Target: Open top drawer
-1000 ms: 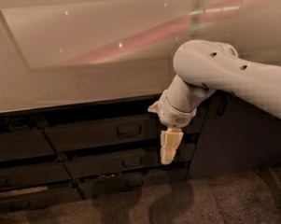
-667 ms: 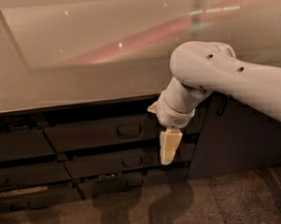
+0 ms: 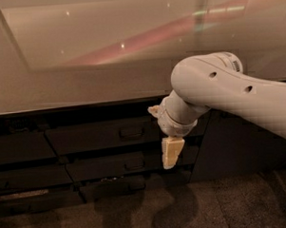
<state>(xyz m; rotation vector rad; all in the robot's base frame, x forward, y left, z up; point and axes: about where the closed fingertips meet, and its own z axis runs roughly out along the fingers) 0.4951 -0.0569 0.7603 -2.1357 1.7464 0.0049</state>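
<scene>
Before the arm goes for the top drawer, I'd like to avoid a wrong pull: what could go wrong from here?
1. The gripper hangs right of the handle on the top drawer and lower, about level with the drawer below. It may catch the similar lower handle instead.
2. The wrist sits just under the counter edge, so lifting could bump it.

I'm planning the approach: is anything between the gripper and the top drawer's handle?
Nothing visible stands between them. The gripper hangs pointing down, just right of and below the handle of the top drawer. Only bare dark drawer front shows between them.
</scene>
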